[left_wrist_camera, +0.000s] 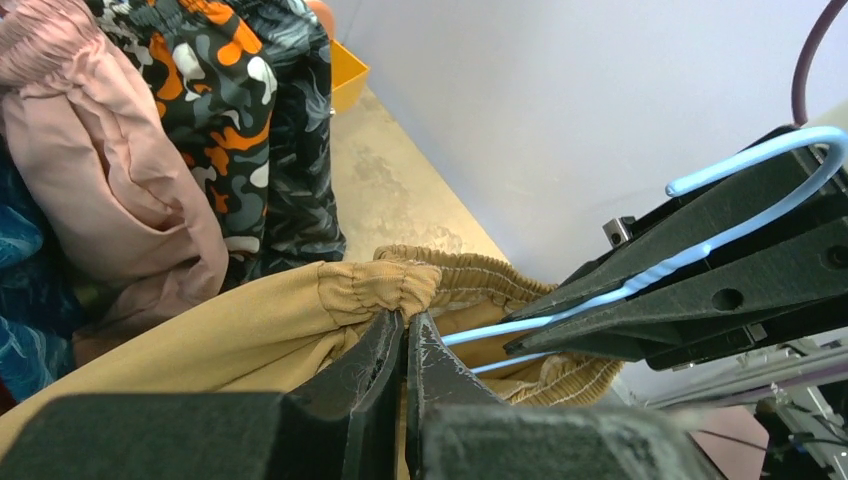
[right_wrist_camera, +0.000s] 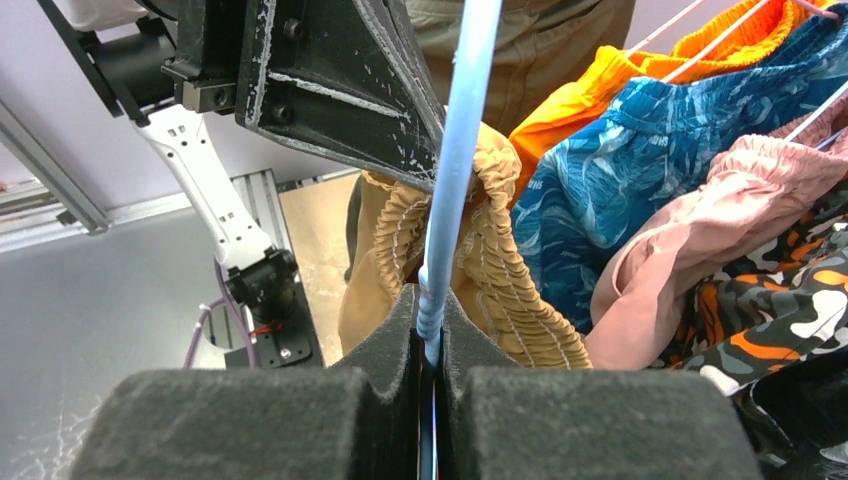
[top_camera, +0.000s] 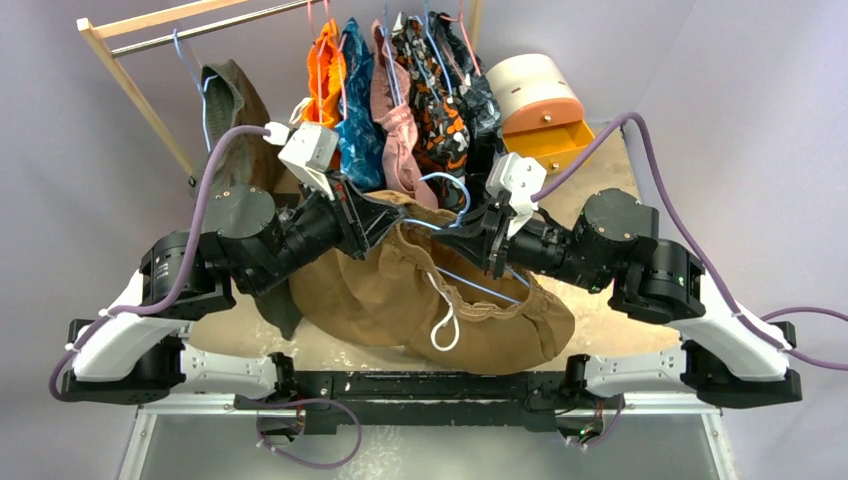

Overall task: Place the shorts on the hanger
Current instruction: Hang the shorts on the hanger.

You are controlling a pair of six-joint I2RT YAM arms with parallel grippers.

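In the top view, the tan shorts (top_camera: 400, 300) hang from the left tool above the bench (top_camera: 590, 185) at centre frame, below a rail of hung garments (top_camera: 400, 90). The left tool (top_camera: 385, 222) and right tool (top_camera: 450, 232) meet over the waistband. A bar of the light-blue hanger (top_camera: 480, 285) slants across the cloth toward the lower right.

The left wrist view shows the left tool pinched narrow on the gathered waistband. At right, the hanger's bars run into the waist opening.

In the right wrist view, the right tool is clamped tight on the hanger wire, with the waistband just behind it.

The job looks partway done: both pieces are gripped and the hanger has entered the waistband. Seating the shorts on it remains.
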